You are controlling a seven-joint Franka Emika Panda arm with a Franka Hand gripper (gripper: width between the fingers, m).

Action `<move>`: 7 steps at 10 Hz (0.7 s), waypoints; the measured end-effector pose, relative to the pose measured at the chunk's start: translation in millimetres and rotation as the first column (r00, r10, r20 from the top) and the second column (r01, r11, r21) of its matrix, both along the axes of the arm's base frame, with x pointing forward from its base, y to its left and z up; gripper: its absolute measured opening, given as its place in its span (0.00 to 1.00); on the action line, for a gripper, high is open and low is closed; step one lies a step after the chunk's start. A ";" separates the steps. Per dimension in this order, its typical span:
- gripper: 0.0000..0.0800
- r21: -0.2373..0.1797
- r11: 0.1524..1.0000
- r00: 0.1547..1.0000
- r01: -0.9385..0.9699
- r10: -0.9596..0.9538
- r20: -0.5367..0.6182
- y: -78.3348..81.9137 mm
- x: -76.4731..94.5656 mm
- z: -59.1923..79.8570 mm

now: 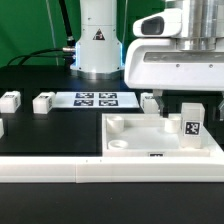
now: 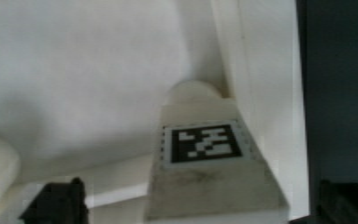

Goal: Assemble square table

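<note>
Gripper (image 1: 168, 104) is wide open and holds nothing. It hangs over the leg (image 1: 188, 124) standing on the tabletop (image 1: 130, 142), on the right.

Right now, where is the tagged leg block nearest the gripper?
In the exterior view the leg block stands upright inside the rim of the tabletop, toward that view's right. It is directly below the open gripper, between its fingers.

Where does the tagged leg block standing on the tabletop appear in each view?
Exterior view: the leg block stands on the tabletop, toward the exterior view's right, below the open tool.
Wrist view: it fills the middle of the picture, between the tool's dark fingertips.
Shared landmark: the black-and-white tag on the block's face.
</note>
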State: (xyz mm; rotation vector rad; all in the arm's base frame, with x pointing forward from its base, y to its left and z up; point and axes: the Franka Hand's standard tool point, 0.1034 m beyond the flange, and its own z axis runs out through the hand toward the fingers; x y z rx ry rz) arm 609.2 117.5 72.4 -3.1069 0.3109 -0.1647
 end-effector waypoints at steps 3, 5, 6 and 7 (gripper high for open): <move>0.50 0.001 1.000 1.000 0.009 -0.009 0.000 -1.0 0.2 -0.1; 0.36 0.001 1.000 1.000 0.009 -0.009 0.000 -1.1 0.2 -0.1; 0.36 0.001 1.000 1.000 0.009 -0.009 0.000 -1.1 0.2 -0.1; 0.36 0.003 1.000 1.000 0.028 -0.028 0.000 -1.1 0.2 -0.1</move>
